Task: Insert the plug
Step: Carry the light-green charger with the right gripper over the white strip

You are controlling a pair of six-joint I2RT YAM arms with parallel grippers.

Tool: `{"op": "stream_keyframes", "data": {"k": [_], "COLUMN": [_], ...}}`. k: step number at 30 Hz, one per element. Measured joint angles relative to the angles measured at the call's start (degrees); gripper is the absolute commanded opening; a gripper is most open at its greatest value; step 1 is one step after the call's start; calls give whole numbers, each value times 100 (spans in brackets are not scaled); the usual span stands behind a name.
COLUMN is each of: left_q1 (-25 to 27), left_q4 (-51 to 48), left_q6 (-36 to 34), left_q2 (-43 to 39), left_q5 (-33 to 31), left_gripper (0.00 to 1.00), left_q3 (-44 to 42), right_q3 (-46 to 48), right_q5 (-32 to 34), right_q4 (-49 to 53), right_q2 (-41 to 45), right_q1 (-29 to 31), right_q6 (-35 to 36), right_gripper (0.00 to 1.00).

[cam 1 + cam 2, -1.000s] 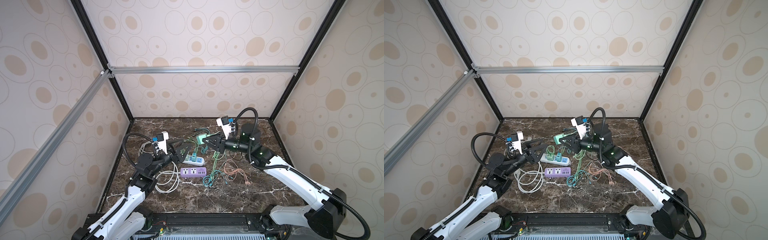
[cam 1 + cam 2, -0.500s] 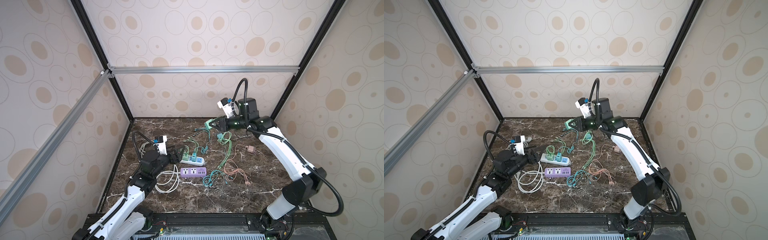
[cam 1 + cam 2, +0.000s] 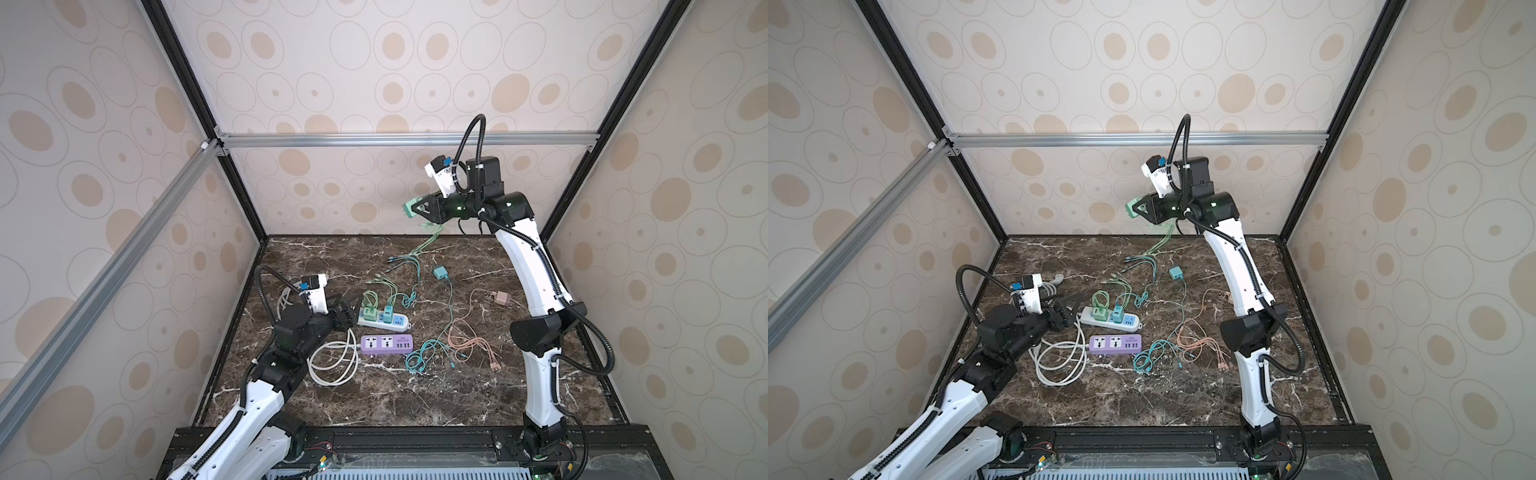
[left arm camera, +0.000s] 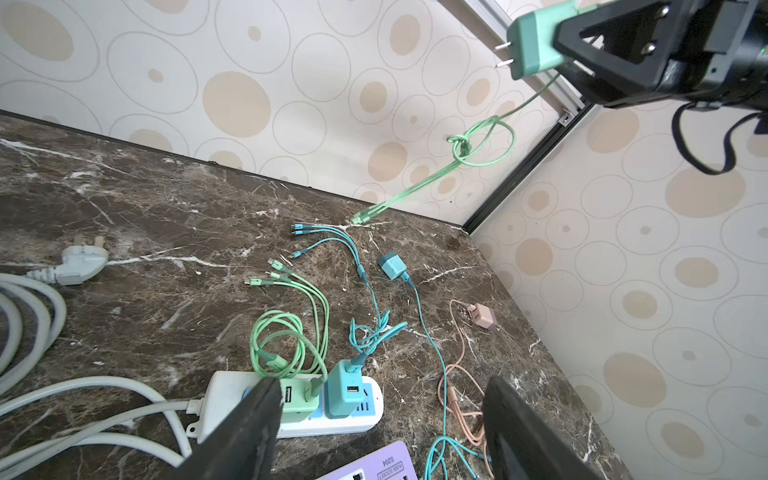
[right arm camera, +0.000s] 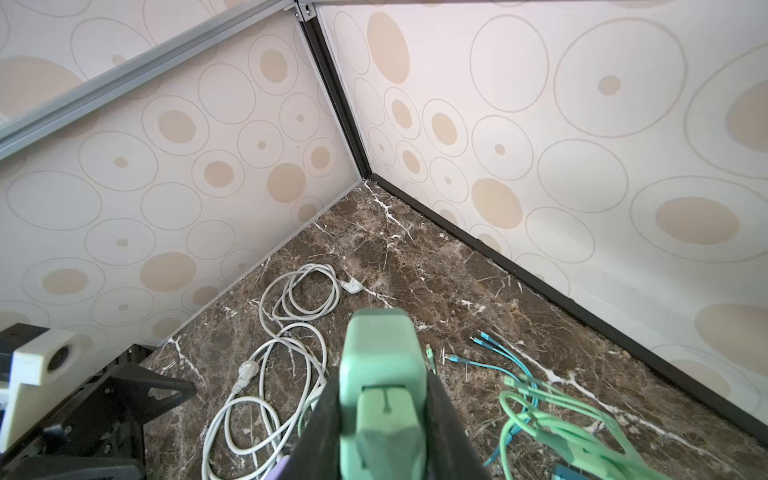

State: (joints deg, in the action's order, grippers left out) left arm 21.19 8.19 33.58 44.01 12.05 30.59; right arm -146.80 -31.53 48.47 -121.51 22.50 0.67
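Note:
My right gripper (image 3: 417,208) (image 3: 1138,209) (image 5: 381,386) is shut on a light green plug (image 3: 410,208) (image 3: 1132,208) (image 4: 534,45) (image 5: 380,365), held high in the air near the back wall with its two prongs pointing left. The plug's green cable (image 3: 428,240) (image 4: 471,151) hangs knotted down to the table. My left gripper (image 3: 351,309) (image 3: 1074,308) (image 4: 382,386) is open and well above the table near the left end of the white power strip (image 3: 402,322) (image 3: 1087,314) (image 4: 226,395), holding nothing. That strip carries a green and a teal charger. A purple power strip (image 3: 386,344) (image 3: 1115,344) lies just in front with free sockets.
A loose teal charger (image 3: 439,272) and a pink charger (image 3: 500,298) lie on the marble to the right with their tangled cables. A coiled white cord (image 3: 332,361) lies by the left arm. Walls enclose the back and both sides.
The right arm has moved, already high, from behind the power strips toward the back wall, carrying the green plug and pulling its cable up. The left gripper has dropped toward the white strip.

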Motion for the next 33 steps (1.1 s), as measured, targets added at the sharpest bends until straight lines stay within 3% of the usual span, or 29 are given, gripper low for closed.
{"op": "stream_keyframes", "data": {"k": [4, 8, 13, 22, 33], "left_q1": [0, -4, -37, -186, -739], "left_q4": [-76, -210, -444, -420, 68], "left_q6": [0, -13, -24, 31, 289], "left_q2": [-105, -72, 319, 1322, 2610], "left_q5": [-90, -203, -361, -350, -33], "left_gripper": [76, 77, 76, 74, 69], "left_q3": [-13, -13, -13, -13, -66], "right_q3": [1307, 3185, 5066, 5827, 6041], "right_q5": [4, -39, -125, -157, 356], "right_q4": [-140, -433, -675, -1054, -1060], "right_q2": [245, 535, 973, 1749, 1749], "right_q1": [2, 11, 136, 297, 839], "right_q6": [192, 271, 455, 1023, 1808], "right_gripper": [0, 0, 0, 0, 0]}}
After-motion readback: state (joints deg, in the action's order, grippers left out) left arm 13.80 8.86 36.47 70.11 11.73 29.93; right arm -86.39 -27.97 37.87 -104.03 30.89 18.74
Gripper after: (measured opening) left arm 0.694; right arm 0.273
